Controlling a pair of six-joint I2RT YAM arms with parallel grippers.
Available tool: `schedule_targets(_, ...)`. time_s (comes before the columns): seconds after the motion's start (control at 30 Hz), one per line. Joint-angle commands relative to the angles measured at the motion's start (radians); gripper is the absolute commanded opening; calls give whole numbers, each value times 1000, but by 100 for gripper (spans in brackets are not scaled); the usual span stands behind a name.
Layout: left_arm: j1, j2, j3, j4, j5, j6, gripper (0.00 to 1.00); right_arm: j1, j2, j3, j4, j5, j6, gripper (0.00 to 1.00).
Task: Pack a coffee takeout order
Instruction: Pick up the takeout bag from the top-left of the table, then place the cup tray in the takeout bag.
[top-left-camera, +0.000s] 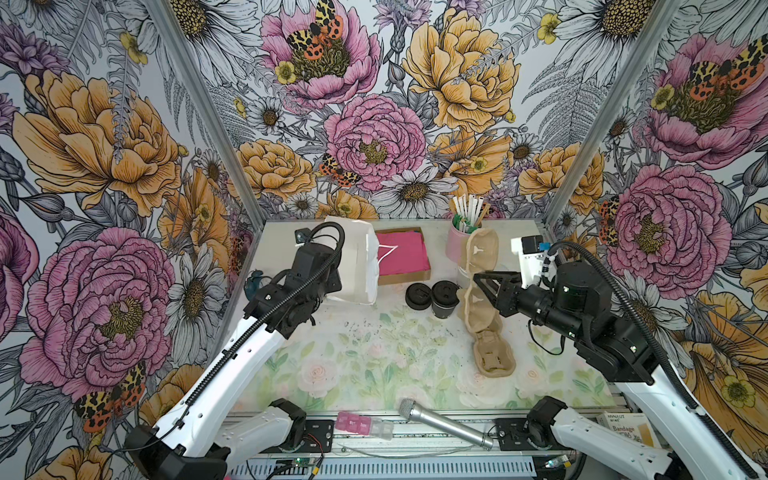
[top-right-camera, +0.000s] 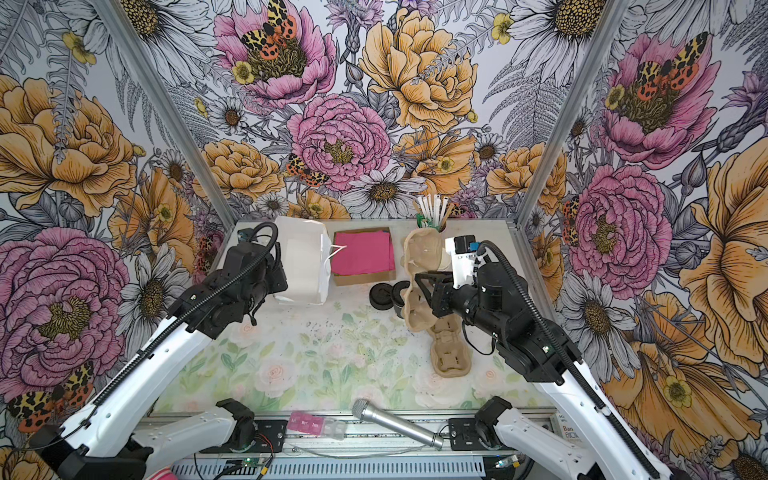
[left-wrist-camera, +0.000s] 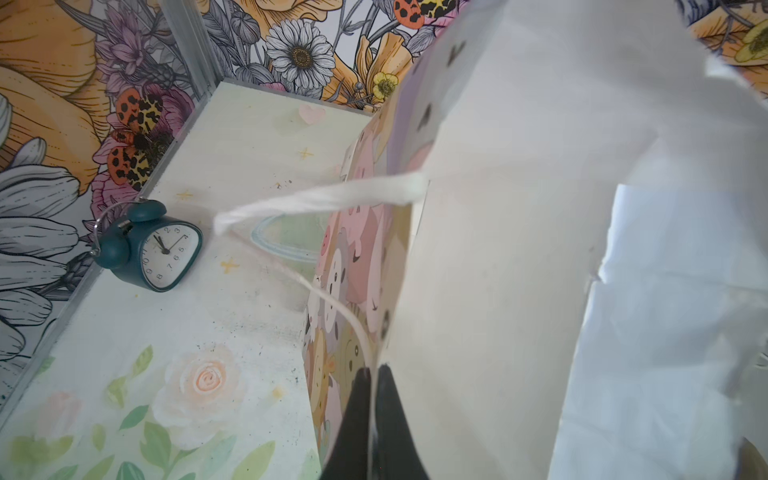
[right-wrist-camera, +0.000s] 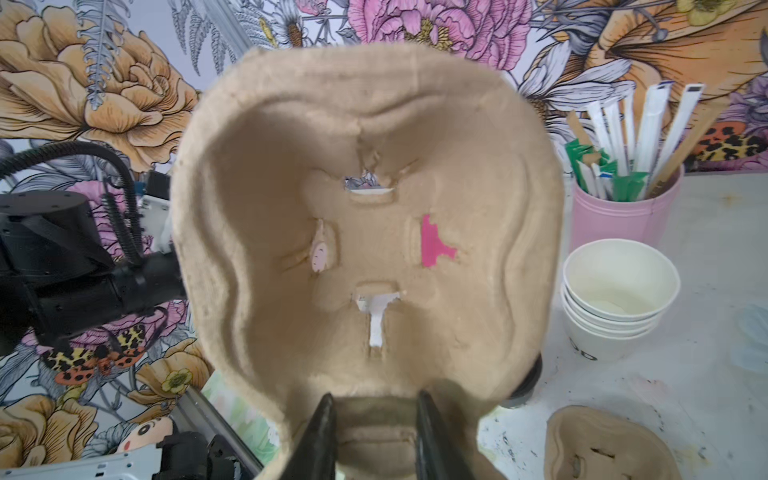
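Looking down in both top views, I have my right gripper (top-left-camera: 478, 279) at 2 o'clock of the table (top-left-camera: 374, 365), clamped on a brown pulp carrier (top-left-camera: 482, 249) that it holds raised and stood on edge. A second carrier (top-left-camera: 492, 359) lies flat just beside it at 4 o'clock. The pink napkin (top-left-camera: 401, 251) lies in an open cardboard box (top-left-camera: 409, 276) at 12 o'clock. The stack of black lids (top-left-camera: 419, 296) sits at 1 o'clock beside a lidded black cup (top-left-camera: 444, 300), and the white paper bag (top-left-camera: 353, 257) gapes open at 11 o'clock with my left wrist against it. In the left wrist view, my left gripper (left-wrist-camera: 376, 415) is pinched together on the bag's paper wall. Cartoon animals are printed on the bag's outer face, a rope handle (left-wrist-camera: 316, 203) sticks out from it, and a teal alarm clock (left-wrist-camera: 153, 247) stands on the table beyond. In the right wrist view, my fingers (right-wrist-camera: 324, 436) grip the carrier's middle ridge. Past its edge the white paper cups (right-wrist-camera: 619, 291) stand nested, just beside a pink tin (right-wrist-camera: 623, 216) of straws and sticks.
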Motion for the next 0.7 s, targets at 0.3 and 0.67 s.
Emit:
schedule_targets(0.3,-269,-125,-244,263,-280,-165,0,533,272,225,262,330,43,12)
schedule_targets(0.67,-325,-174,-344,366,-243,-221,0,575,378,152,496,568,149,11)
